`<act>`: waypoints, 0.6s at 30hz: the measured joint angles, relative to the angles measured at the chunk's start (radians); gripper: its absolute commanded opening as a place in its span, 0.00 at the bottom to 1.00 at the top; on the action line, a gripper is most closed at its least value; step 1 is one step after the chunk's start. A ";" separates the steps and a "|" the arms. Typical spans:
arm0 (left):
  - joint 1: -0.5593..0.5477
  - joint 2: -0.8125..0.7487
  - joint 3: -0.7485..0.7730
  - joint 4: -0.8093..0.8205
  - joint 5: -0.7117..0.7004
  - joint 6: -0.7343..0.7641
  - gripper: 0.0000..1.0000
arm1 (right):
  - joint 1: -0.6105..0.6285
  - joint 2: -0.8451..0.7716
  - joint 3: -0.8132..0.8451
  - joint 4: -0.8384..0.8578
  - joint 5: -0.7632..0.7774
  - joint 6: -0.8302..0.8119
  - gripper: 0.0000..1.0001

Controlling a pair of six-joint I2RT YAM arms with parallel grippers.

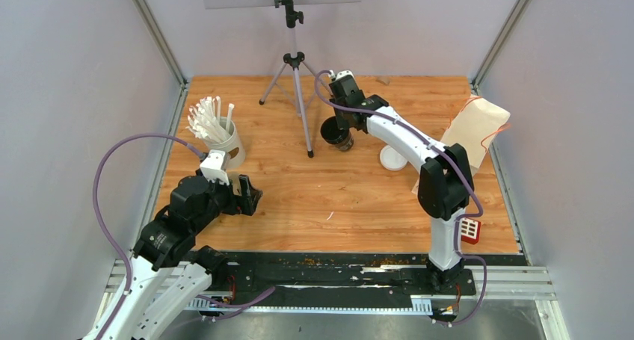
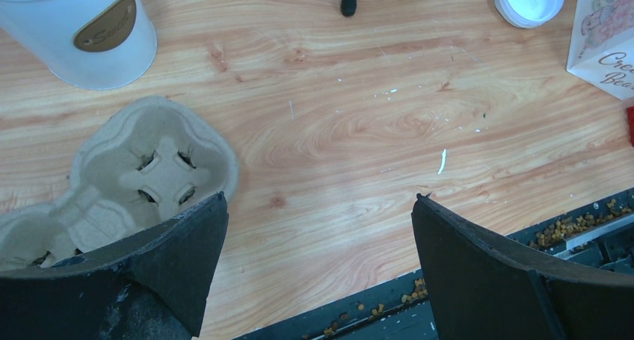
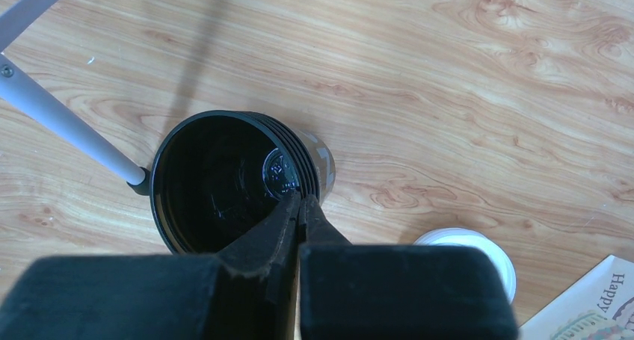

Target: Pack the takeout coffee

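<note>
Black cups (image 3: 217, 183), nested and unlidded, sit toward the worktop's far edge, about midway across, just beside a tripod foot (image 3: 138, 181). Right pincer (image 3: 300, 199) is pressed together on their right rim, one finger seemingly inside.

Risks: the thin-wall pinch slips or buckles; nested cups separate on lifting; the tripod gets knocked.

Right arm is stretched far out, wrist pitched down. Left arm is folded by the near-left corner, left pincer (image 2: 320, 198) spread over the carrier tray (image 2: 149, 161).

I see black cups (image 3: 224, 183) with pale side markings, 1 white lid (image 2: 529, 0), a white straw cup (image 2: 67, 45) with a brown oval label (image 2: 105, 24), a grey-beige pulp tray (image 2: 97, 149) and a table (image 2: 359, 123) of orange, swirling wood grain.
</note>
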 measured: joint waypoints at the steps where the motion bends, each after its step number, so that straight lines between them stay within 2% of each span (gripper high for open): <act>1: 0.000 0.000 0.000 0.000 0.000 0.000 1.00 | -0.003 -0.001 -0.002 0.000 -0.002 0.003 0.00; 7: 0.000 0.005 0.000 0.000 0.000 0.000 1.00 | -0.035 -0.031 -0.042 0.003 -0.035 0.019 0.00; 18: 0.000 0.019 0.000 0.000 -0.003 0.000 1.00 | -0.137 -0.110 -0.108 0.039 -0.213 0.098 0.00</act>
